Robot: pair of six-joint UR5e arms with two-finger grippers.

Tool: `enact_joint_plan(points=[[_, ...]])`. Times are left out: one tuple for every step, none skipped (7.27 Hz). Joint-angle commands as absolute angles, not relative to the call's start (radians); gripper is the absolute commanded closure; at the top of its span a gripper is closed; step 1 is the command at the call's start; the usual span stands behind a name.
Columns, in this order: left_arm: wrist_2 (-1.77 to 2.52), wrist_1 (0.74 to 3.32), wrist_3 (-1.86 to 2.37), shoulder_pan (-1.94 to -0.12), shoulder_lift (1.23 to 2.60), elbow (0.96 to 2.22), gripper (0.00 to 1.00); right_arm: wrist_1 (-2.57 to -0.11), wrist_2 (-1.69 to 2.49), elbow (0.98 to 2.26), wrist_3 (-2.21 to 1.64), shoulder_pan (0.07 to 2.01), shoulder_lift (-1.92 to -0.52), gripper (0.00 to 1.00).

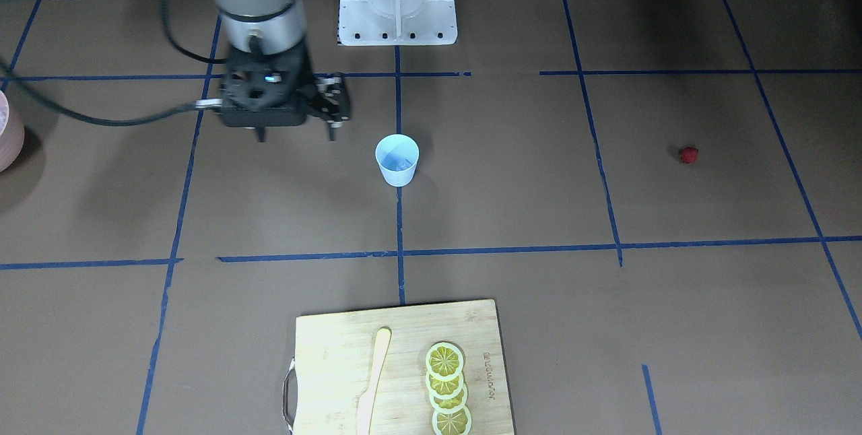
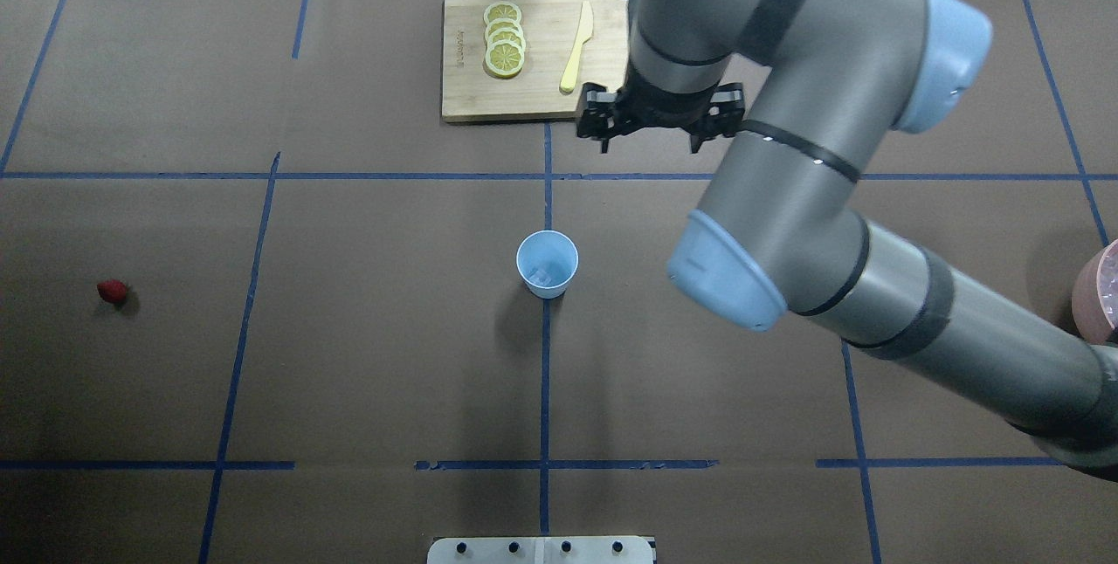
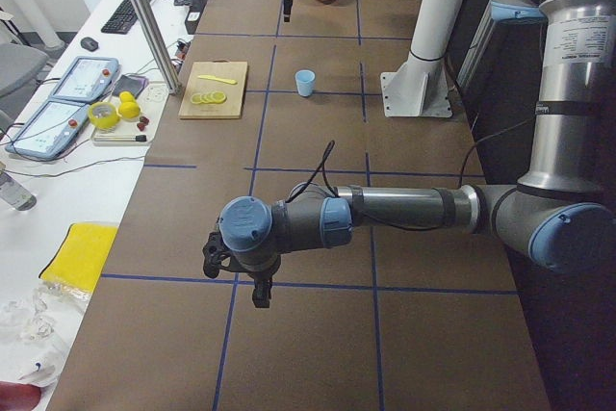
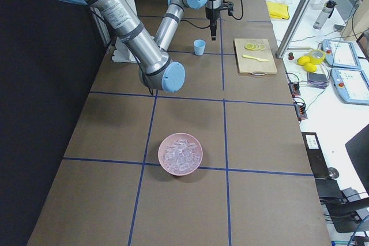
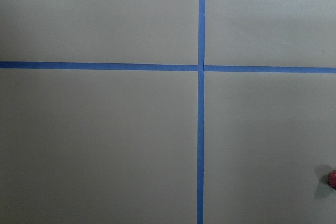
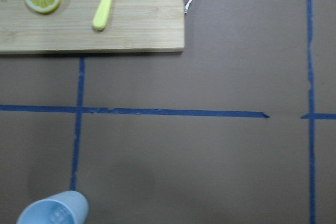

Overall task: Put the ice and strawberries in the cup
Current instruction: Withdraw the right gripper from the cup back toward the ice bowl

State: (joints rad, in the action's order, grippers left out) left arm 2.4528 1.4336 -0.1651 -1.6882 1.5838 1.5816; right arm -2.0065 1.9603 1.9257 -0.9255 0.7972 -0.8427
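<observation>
Cup (image 2: 547, 264) mid-table, ice (image 2: 548, 271) inside, count unclear. One strawberry (image 2: 113, 291) well apart on the left. Far side: one board (image 2: 463, 88), four lemon slices (image 2: 504, 38), one knife (image 2: 576, 49). Right gripper (image 2: 651, 143) jaws apart, empty; left gripper (image 3: 260, 291) jaws: cannot tell.

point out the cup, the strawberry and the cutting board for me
cup (image 1: 397, 176), exterior front-facing view, on its outer wall below the rim
strawberry (image 2: 112, 291), overhead exterior view, on the berry's red body
cutting board (image 2: 507, 101), overhead exterior view, on bare wood near its edge
</observation>
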Motion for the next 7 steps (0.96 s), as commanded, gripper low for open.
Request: enact_joint_plan(points=[[2.453, 1.433, -0.164, -1.689, 1.585, 1.586, 0.00, -2.059, 1.956, 2.095, -0.684, 0.891, -1.031, 0.01], [2.453, 1.433, -0.166, -1.689, 1.583, 1.586, 0.00, -2.060, 1.960, 2.127, -0.637, 0.912, -1.099, 0.01], [2.453, 1.434, -0.166, -1.689, 1.582, 1.589, 0.00, -2.065, 1.979, 2.144, -0.498, 0.960, -1.161, 0.01], [2.453, 1.434, -0.164, -1.689, 1.580, 1.592, 0.00, -2.062, 1.993, 2.166, -0.356, 1.004, -1.239, 0.01], [2.453, 1.433, -0.164, -1.690, 1.578, 1.600, 0.00, -2.051, 2.055, 2.186, -0.245, 1.085, -1.337, 0.01], [2.453, 1.431, -0.164, -1.690, 1.578, 1.614, 0.00, -2.051, 2.182, 2.184, -0.089, 1.211, -1.412, 0.01], [2.451, 1.428, -0.164, -1.690, 1.577, 1.630, 0.00, -2.051, 2.256, 2.183, 0.066, 1.315, -1.474, 0.01]])
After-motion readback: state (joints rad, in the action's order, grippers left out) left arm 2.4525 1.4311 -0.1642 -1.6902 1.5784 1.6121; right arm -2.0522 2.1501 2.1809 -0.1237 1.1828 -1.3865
